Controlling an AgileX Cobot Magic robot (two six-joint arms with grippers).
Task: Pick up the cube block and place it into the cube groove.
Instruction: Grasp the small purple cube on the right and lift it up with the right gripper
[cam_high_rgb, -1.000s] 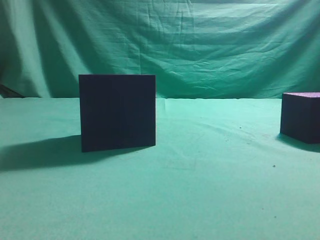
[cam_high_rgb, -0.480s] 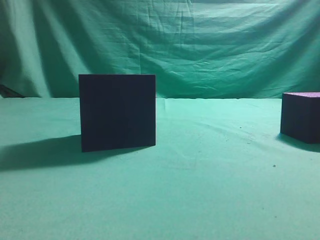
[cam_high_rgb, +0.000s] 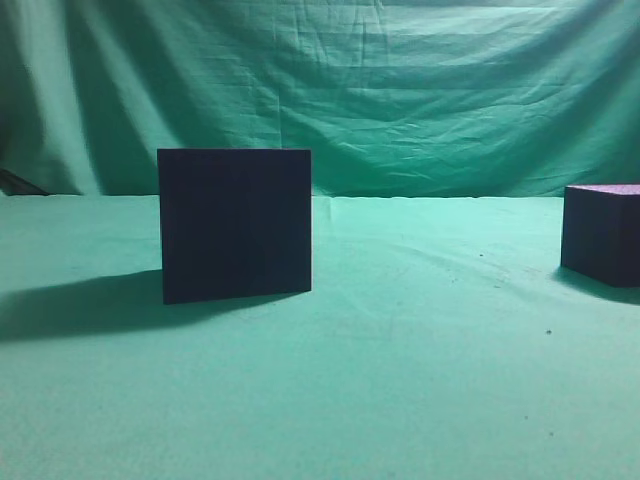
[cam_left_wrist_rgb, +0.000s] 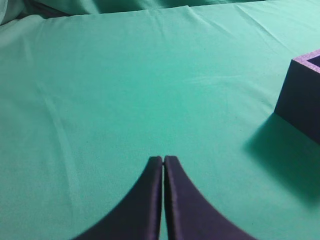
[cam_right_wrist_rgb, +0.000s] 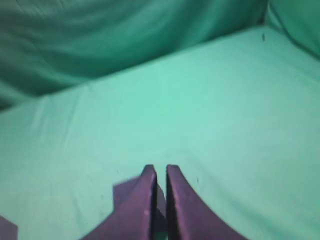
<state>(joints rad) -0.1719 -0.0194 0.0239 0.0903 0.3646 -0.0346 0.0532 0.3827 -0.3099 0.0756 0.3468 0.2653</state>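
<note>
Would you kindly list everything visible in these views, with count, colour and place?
cube groove: one, near-black, left of centre on the cloth; the left wrist view shows an open, purple-rimmed top.
cube block: one, dark purple with lighter top, far right edge.
tablecloth: one, green, covering the table.
backdrop: one, green, wrinkled, behind.
left gripper: one, dark, shut, above bare cloth.
right gripper: one, dark, nearly shut, above cloth.

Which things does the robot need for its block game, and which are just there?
Needed:
- cube block, far right
- cube groove, the big dark box
- left gripper, shut
- right gripper, shut

Just there:
- green cloth on the table
- green backdrop
</note>
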